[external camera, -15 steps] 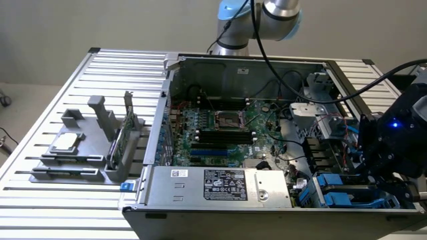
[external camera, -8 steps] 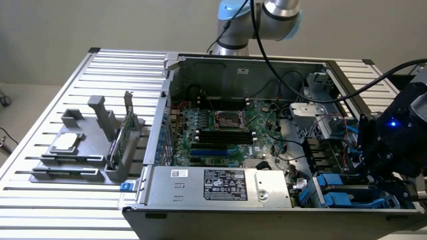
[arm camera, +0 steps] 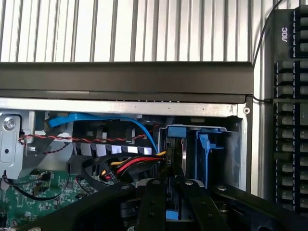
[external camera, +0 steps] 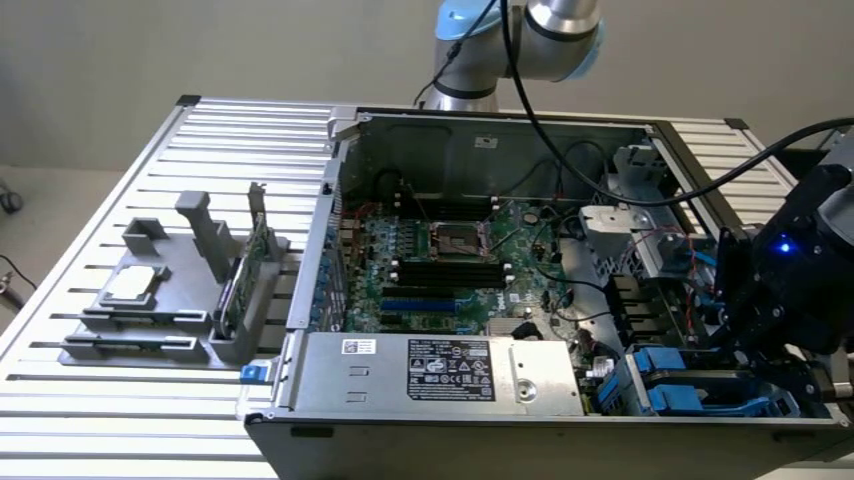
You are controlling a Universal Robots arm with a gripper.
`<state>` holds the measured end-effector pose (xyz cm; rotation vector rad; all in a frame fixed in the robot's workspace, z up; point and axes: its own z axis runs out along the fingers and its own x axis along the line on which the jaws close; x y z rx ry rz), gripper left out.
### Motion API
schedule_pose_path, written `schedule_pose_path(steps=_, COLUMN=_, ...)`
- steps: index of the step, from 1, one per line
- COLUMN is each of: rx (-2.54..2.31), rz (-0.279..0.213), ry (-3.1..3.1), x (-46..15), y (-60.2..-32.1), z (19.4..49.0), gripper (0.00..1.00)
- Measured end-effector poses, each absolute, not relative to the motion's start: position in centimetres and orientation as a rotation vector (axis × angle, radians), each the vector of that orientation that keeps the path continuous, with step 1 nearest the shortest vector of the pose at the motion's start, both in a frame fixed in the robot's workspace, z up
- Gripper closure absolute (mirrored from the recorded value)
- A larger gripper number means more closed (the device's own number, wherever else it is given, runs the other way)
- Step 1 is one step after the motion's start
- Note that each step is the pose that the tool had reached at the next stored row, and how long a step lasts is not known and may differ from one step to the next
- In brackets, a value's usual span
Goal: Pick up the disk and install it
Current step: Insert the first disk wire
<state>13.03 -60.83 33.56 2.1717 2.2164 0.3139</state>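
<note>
gripper (arm camera: 167,192): fingers close together, pinching the disk's blue rail
disk (arm camera: 174,144): edge-on in the case's corner drive bay, label hidden
readable: "AOC" on keyboard (arm camera: 291,120)

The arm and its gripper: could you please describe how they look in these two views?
The arm has silver-grey tube sections with light blue joint caps, and a black cable runs along it. The gripper is black, built of flat linkage bars joined by round silver pivot pins. On its black wrist housing a small blue light glows.

One open computer case (external camera: 534,300), one power-supply box (external camera: 434,368), perhaps two blue drive carriers (external camera: 674,385).
</note>
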Motion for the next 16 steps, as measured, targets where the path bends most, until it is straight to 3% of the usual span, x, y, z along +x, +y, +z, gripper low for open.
schedule_pose_path(steps=16, rx=2.169, rz=0.32, ry=2.207, x=12.86, y=-60.74, z=33.39, gripper=0.83)
